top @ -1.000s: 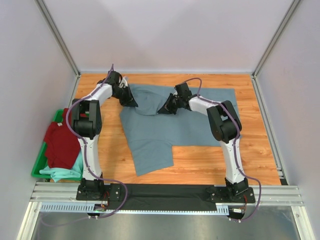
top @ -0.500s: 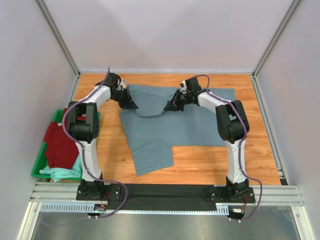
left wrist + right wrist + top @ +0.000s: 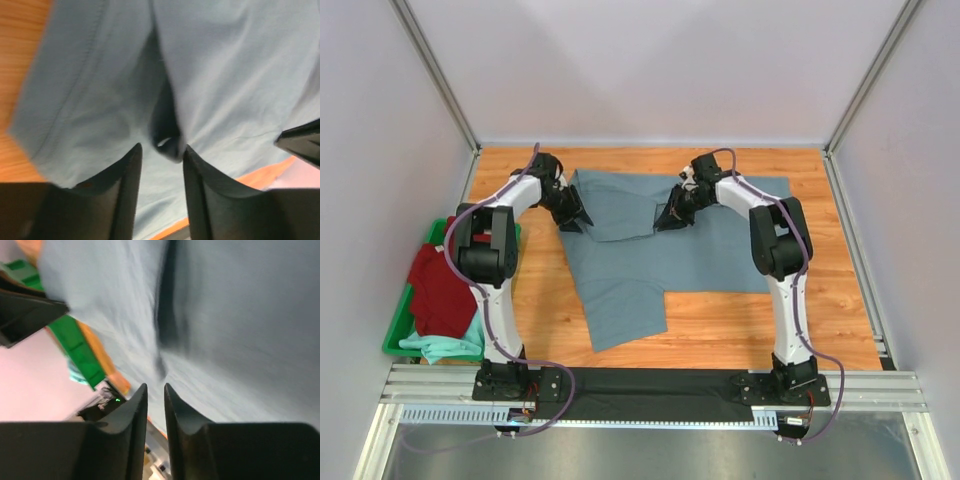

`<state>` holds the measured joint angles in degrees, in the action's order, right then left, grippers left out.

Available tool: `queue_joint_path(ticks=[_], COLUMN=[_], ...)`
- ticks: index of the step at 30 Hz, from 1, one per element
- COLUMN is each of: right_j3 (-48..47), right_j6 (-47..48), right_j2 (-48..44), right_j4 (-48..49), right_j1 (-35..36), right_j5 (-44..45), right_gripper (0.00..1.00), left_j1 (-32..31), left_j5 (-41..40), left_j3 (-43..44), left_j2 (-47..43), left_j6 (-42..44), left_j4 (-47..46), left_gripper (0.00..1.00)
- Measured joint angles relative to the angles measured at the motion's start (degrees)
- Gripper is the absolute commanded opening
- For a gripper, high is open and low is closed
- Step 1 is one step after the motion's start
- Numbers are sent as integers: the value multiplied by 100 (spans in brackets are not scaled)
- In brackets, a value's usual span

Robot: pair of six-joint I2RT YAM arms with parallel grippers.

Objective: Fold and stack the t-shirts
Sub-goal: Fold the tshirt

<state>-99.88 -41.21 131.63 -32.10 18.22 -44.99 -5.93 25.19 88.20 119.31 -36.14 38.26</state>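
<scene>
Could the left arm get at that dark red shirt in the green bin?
Probably yes. The red shirt lies on top in the green bin, right beside the left arm's base, uncovered. The left gripper is out over the grey shirt, so it would have to swing back.

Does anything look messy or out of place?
Only the green plastic bin on the left: a dark red t-shirt and a mint-green one lie crumpled in it, the red one draped over its rim. The slate grey-blue t-shirt lies flat.

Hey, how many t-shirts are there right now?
3: a grey-blue t-shirt spread on the table, a dark red t-shirt and a mint-green t-shirt in the green bin; more could hide underneath.
</scene>
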Motion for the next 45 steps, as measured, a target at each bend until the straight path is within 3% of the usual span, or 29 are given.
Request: queue_joint_path(ticks=[5,9,13,17,22,29,34,40,45], right_j3=[26,31,-398,-741,-940,-1237,-1871,-2839,-2979], right_j6=[1082,1342,1294,1272,1364,1556,1690,1751,1768], right_j2=[-428,-1019,-1069,-866,-444,186,678,1266,1270], right_j4=[-896,-896,-872,-898,-868,-684,-629,-798,-1174], right_j1=[-190,-695,-1397,-1947,-2326,-2623,-2802,-2968,-2968], right_j5=[1303,2214,2966,3510,3816,3993,4061,3807,3692], right_gripper=[40,45,57,60,54,49,51,55,60], left_j1=[2,-7,-33,-35,-28,133,326,487,518], left_j5=[-710,-828,-769,-925,-1045,-901,-540,-61,-2], left_j3=[-170,20,721,1694,2328,2695,3056,4592,4758], left_j2=[-675,-1182,-704,466,1593,2017,2315,3213,3198], left_j6=[350,590,708,658,269,-509,-859,-826,-514], left_j4=[262,20,-678,-1172,-1331,-1370,-1309,-1021,-804], left_gripper=[53,51,51,48,46,45,48,58,63])
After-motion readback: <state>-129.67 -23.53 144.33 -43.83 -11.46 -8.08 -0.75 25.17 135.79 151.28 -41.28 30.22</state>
